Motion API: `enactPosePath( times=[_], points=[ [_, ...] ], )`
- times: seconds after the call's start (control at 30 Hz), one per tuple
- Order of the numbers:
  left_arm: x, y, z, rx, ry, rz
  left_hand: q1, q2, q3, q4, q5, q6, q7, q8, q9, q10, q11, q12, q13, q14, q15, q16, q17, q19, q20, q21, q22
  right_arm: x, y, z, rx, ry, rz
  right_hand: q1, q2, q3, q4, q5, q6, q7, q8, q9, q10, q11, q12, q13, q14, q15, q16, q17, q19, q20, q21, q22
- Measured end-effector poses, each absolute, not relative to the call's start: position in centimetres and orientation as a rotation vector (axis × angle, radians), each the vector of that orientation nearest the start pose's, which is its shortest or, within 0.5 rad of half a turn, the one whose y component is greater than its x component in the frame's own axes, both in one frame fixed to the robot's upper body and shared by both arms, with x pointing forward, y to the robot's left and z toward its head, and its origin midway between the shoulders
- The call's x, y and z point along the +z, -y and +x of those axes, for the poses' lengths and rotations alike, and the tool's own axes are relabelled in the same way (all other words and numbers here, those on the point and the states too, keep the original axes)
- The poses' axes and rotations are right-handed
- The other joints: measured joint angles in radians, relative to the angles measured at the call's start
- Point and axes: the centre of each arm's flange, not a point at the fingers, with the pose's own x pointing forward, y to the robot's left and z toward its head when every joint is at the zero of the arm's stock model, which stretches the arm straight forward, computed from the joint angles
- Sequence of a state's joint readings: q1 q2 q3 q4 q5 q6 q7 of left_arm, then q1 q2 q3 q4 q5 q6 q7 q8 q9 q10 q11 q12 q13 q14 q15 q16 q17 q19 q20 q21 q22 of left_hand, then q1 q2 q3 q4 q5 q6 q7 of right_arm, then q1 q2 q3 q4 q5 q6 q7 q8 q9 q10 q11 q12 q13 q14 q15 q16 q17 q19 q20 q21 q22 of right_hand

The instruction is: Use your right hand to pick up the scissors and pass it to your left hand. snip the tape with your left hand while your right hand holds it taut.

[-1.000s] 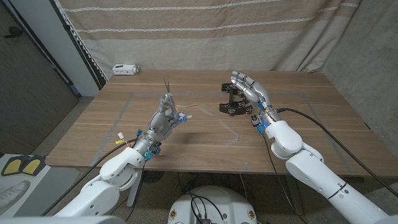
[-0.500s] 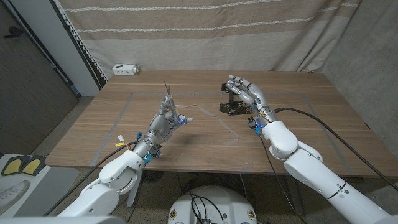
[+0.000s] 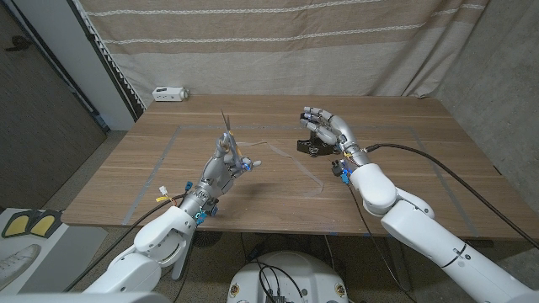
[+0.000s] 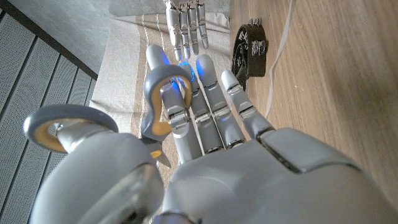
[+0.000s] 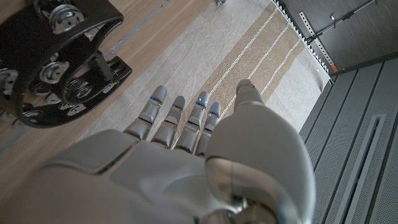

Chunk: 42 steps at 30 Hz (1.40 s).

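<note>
My left hand holds the scissors upright over the table's left middle, blades pointing up. In the left wrist view its fingers go through the grey, yellow-lined handles. The black tambourine stands on the table right of centre, and a thin clear strand of tape lies apart from it on the wood. My right hand hovers just over the tambourine's right side with fingers spread, holding nothing. The right wrist view shows that hand beside the tambourine. The left wrist view also catches the tambourine and the strand.
A small white device lies at the table's back left corner. A striped curtain hangs behind the table. Faint rectangular markings run along the wood. The table's front edge is close to both forearms.
My right hand has moved slightly left and lower, still over the tambourine. The left hand with the scissors has barely shifted.
</note>
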<state>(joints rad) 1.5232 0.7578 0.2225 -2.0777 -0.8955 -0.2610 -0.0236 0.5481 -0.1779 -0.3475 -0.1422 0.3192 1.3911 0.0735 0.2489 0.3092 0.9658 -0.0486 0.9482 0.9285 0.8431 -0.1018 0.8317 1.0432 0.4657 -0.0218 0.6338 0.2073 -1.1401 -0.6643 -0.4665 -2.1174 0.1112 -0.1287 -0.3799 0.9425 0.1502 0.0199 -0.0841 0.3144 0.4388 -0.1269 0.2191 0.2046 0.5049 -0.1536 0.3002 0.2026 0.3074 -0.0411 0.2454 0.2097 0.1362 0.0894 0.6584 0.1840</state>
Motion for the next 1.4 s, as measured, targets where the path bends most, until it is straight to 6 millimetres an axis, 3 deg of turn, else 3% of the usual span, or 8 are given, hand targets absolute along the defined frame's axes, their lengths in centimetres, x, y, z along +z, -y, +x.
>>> enactPosePath(
  times=[0.03, 0.13, 0.23, 0.43, 0.7, 1.1, 1.23, 1.4],
  points=[
    [-11.5, -22.9, 45.8, -0.524, 0.485, -0.242, 0.000, 0.000, 0.000, 0.000, 0.001, 0.000, 0.000, -0.001, 0.001, 0.000, 0.000, 0.000, 0.000, 0.000, 0.000, 0.000, 0.001, 0.000, 0.000, -0.002, 0.000, -2.6, 15.6, 49.8, 0.139, 0.701, -0.439, 0.000, 0.000, 0.000, 0.000, 0.000, 0.000, 0.000, 0.000, 0.000, 0.000, 0.000, 0.000, 0.000, 0.007, 0.000, 0.003, 0.002, 0.007, -0.008, 0.000, 0.000],
    [-11.5, -22.8, 45.7, -0.524, 0.486, -0.245, 0.004, 0.004, 0.000, 0.000, 0.001, 0.000, 0.000, -0.006, 0.001, 0.000, 0.000, 0.000, 0.000, 0.000, 0.000, 0.000, 0.001, 0.000, 0.000, -0.003, 0.000, -2.6, 15.3, 49.8, 0.136, 0.698, -0.464, 0.000, 0.000, -0.003, -0.003, -0.004, -0.003, 0.004, 0.000, 0.000, -0.010, 0.011, 0.000, 0.000, 0.025, 0.000, 0.018, 0.015, 0.044, -0.089, 0.011, 0.005],
    [-11.7, -22.7, 45.8, -0.523, 0.484, -0.250, 0.004, 0.004, 0.000, 0.000, 0.001, 0.000, 0.000, -0.006, 0.003, 0.000, 0.000, 0.000, 0.000, 0.000, 0.000, 0.005, 0.001, 0.000, 0.000, -0.003, 0.000, -2.7, 15.3, 49.9, 0.129, 0.691, -0.482, 0.000, 0.000, -0.003, -0.003, -0.004, 0.002, 0.009, 0.000, 0.000, -0.010, 0.022, -0.003, 0.000, 0.042, 0.000, 0.026, 0.021, 0.064, -0.118, 0.020, 0.005],
    [-11.7, -22.6, 45.9, -0.524, 0.487, -0.253, 0.004, 0.004, 0.000, 0.000, 0.001, 0.000, 0.000, -0.006, 0.005, 0.000, 0.000, 0.000, -0.001, 0.000, 0.000, 0.005, 0.002, 0.000, 0.000, -0.003, 0.000, -2.6, 14.9, 49.7, 0.123, 0.687, -0.520, 0.004, -0.004, -0.003, -0.011, -0.008, 0.019, 0.026, 0.000, 0.000, -0.010, 0.029, -0.007, -0.003, 0.066, -0.002, 0.037, 0.026, 0.092, -0.120, 0.023, 0.005],
    [-11.9, -22.6, 46.0, -0.523, 0.485, -0.255, 0.008, 0.007, 0.005, 0.003, 0.006, -0.001, 0.001, -0.006, 0.008, 0.000, 0.000, 0.000, -0.003, 0.000, 0.000, 0.005, 0.002, 0.000, 0.000, -0.010, 0.005, -2.7, 14.6, 49.7, 0.106, 0.679, -0.566, 0.013, -0.005, -0.006, -0.017, -0.016, 0.056, 0.063, 0.012, 0.000, 0.035, 0.074, 0.000, -0.008, 0.123, -0.005, 0.069, 0.034, 0.147, -0.129, 0.039, 0.002],
    [-11.9, -22.5, 46.2, -0.529, 0.483, -0.250, 0.015, 0.001, 0.005, 0.003, 0.012, -0.002, 0.002, -0.006, 0.009, 0.000, 0.000, 0.000, -0.003, 0.000, 0.000, 0.005, 0.001, 0.006, -0.005, -0.010, 0.005, -2.9, 14.3, 50.1, 0.082, 0.651, -0.630, 0.024, -0.005, -0.008, -0.022, -0.023, 0.043, 0.086, 0.007, -0.005, 0.048, 0.079, 0.001, -0.007, 0.176, -0.003, 0.099, 0.042, 0.222, -0.132, 0.070, 0.005],
    [-11.9, -22.5, 46.3, -0.532, 0.479, -0.245, 0.019, -0.003, 0.005, 0.003, 0.012, -0.002, 0.002, -0.006, 0.012, -0.001, 0.000, 0.000, -0.003, 0.000, 0.000, 0.005, 0.001, 0.006, -0.005, -0.016, 0.005, -3.0, 14.3, 50.3, 0.074, 0.639, -0.652, 0.024, -0.005, -0.008, -0.022, -0.023, 0.047, 0.122, 0.005, -0.005, 0.067, 0.098, 0.001, -0.007, 0.187, -0.007, 0.113, 0.048, 0.223, -0.130, 0.074, 0.005],
    [-11.9, -22.3, 46.4, -0.537, 0.475, -0.240, 0.018, -0.003, 0.005, 0.003, 0.012, -0.001, 0.002, -0.006, 0.013, -0.002, -0.002, 0.000, -0.006, 0.000, 0.000, 0.005, 0.002, 0.006, -0.005, -0.016, 0.005, -3.2, 14.2, 50.4, 0.067, 0.628, -0.680, 0.024, -0.005, -0.013, -0.026, -0.023, 0.060, 0.145, 0.005, -0.005, 0.087, 0.118, 0.008, -0.007, 0.216, -0.006, 0.132, 0.057, 0.234, -0.130, 0.081, 0.005]
  ],
)
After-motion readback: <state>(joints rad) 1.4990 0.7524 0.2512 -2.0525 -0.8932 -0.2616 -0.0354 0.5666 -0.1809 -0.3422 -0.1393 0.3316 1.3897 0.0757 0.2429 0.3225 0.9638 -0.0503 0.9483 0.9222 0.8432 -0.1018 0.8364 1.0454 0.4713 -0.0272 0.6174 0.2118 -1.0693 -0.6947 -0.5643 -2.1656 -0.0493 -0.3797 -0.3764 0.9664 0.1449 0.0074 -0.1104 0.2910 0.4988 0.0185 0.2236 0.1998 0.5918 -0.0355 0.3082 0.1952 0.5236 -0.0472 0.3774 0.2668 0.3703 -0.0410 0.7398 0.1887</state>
